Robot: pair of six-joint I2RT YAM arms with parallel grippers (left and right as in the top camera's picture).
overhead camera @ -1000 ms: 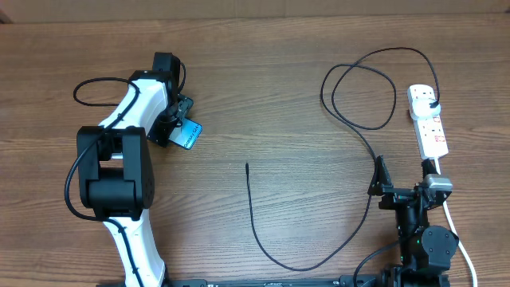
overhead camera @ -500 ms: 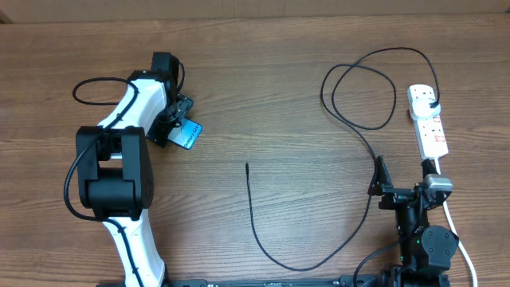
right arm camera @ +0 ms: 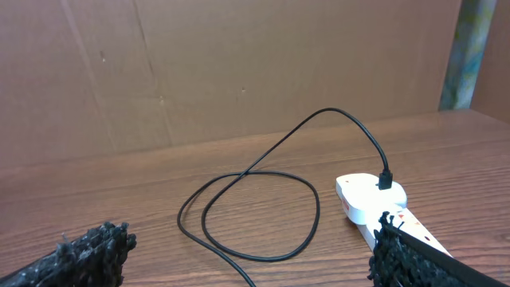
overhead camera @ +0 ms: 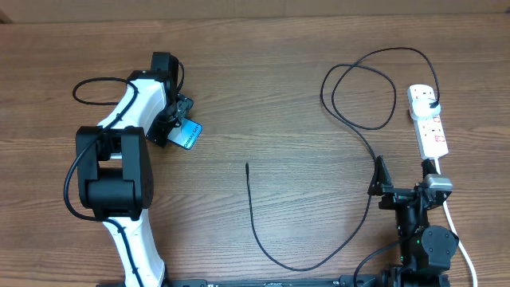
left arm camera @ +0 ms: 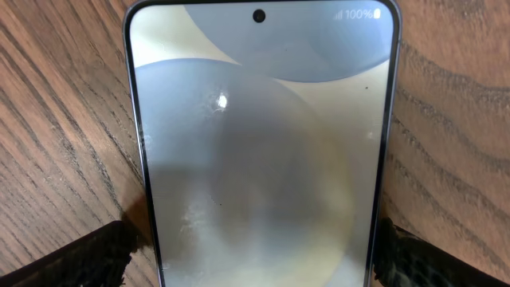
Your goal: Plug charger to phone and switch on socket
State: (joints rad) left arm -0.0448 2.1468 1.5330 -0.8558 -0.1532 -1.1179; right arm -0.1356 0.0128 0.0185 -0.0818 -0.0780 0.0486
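The phone (overhead camera: 191, 135) lies flat on the wooden table at the left, and its lit pale screen (left arm camera: 259, 143) fills the left wrist view. My left gripper (overhead camera: 182, 127) is low over it and open, with one black finger (left arm camera: 72, 259) on each side of the phone's lower edges. The charger, a thin black cable (overhead camera: 358, 123), is plugged into the white socket (overhead camera: 430, 131) at the right; it loops and trails to a free tip (overhead camera: 247, 166) mid-table. My right gripper (overhead camera: 402, 182) is open near the front right, facing the loop (right arm camera: 247, 215) and the socket (right arm camera: 370, 199).
The socket's white cord (overhead camera: 460, 235) runs down past the right arm's base. A black cable loop (overhead camera: 96, 86) from the left arm lies at the far left. A brown cardboard wall (right arm camera: 239, 64) stands behind the table.
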